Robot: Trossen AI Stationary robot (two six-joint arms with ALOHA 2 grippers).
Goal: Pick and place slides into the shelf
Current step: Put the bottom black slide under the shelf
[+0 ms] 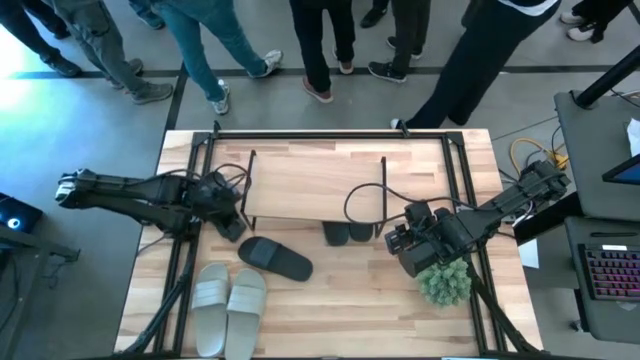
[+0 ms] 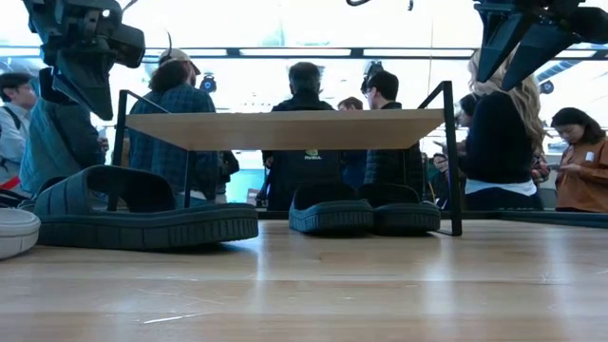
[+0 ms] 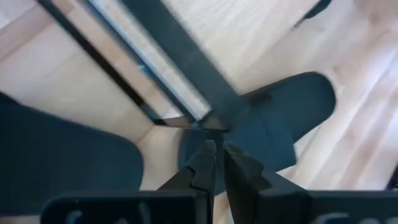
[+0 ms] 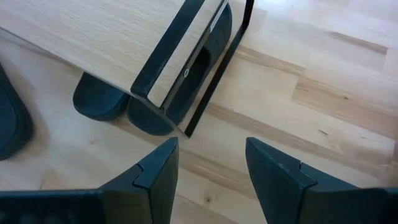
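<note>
The shelf (image 1: 310,180) stands mid-table, a light-wood board on black wire legs. Two black slides (image 1: 347,233) rest on their soles under its right half (image 2: 366,209), heels sticking out toward the near edge. A third black slide (image 1: 275,258) lies on the table in front of the shelf's left half (image 2: 142,217). Two pale slides (image 1: 228,298) lie side by side near the near-left corner. My left gripper (image 1: 228,215) hovers at the shelf's left end, shut on nothing (image 3: 217,163), above a black slide (image 3: 280,118). My right gripper (image 1: 405,245) hangs open (image 4: 211,163) right of the shelf, raised above the table.
A small green plant (image 1: 445,283) stands right under my right arm. A black cable loop (image 1: 368,205) lies over the shelf's right end. Black frame rails (image 1: 330,134) border the table. Several people stand beyond the far edge. Bare tabletop (image 1: 350,310) lies toward the near edge.
</note>
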